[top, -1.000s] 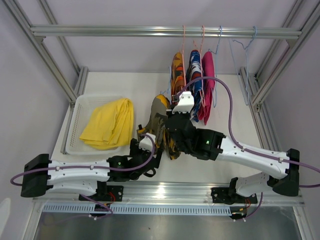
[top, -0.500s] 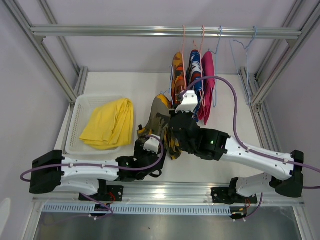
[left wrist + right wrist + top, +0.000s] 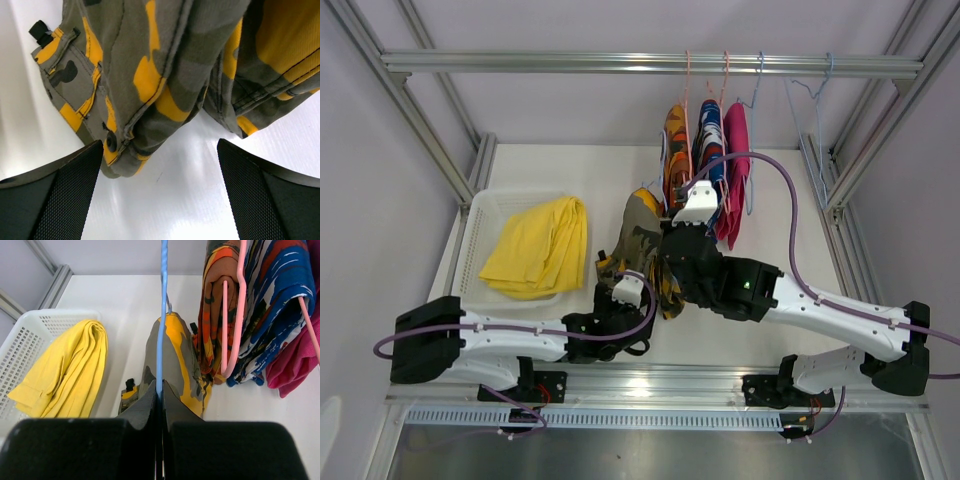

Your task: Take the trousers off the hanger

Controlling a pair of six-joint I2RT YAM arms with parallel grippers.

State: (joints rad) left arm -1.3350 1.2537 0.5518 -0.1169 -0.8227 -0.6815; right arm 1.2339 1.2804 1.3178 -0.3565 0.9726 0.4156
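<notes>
While one garment, the plain yellow trousers (image 3: 535, 245), lies folded in the white perforated basket (image 3: 468, 240) at the left, four are not yet freed. The olive-yellow camouflage trousers (image 3: 176, 357) are draped over a thin blue wire hanger (image 3: 163, 315), which is clamped between the closed fingers of the right gripper (image 3: 160, 391) above the table (image 3: 570, 170). Their lower end, a stiff twill with stitched seams, a patch pocket and a dark button, is seen between the spread jaws of the left gripper (image 3: 160, 150), whose black pads are finely cross-hatched; no cloth is grasped there. The orange patterned trousers (image 3: 675, 140), the blue-red-white patterned trousers (image 3: 710, 140) and the plain magenta pink trousers (image 3: 737, 170) hang side by side below the aluminium rail (image 3: 620, 62); pink wire hangers (image 3: 240, 315) are visible among them. A bare blue hanger (image 3: 812, 150) is hung further right. The task is judged about one fifth done, with the second removal in hand. The hanging fabrics appear thin and limp, the camouflage cloth heavier.
</notes>
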